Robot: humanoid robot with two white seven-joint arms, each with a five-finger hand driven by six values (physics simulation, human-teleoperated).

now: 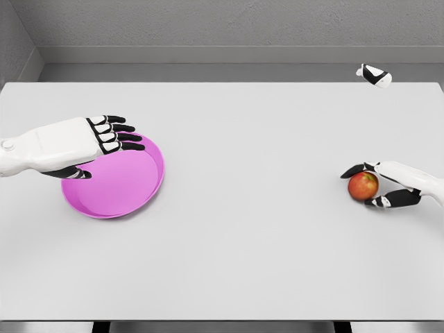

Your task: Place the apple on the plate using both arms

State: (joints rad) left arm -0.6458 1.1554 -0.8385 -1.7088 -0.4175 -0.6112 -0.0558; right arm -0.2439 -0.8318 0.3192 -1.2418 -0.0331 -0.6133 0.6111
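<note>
At the table's right edge, the right hand (378, 186) curls its fingers around the apple (363, 185), which sits on the table (263, 229). Far left, the left hand (104, 139) hovers flat, fingers extended, over the pink plate (121, 187).

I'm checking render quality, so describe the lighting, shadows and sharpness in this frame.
Head view: even, diffuse light, no glare on the grey table; only faint soft shadows under the pink plate and beside the apple; everything sharp edge to edge, including the left hand and the right hand around the apple.
</note>
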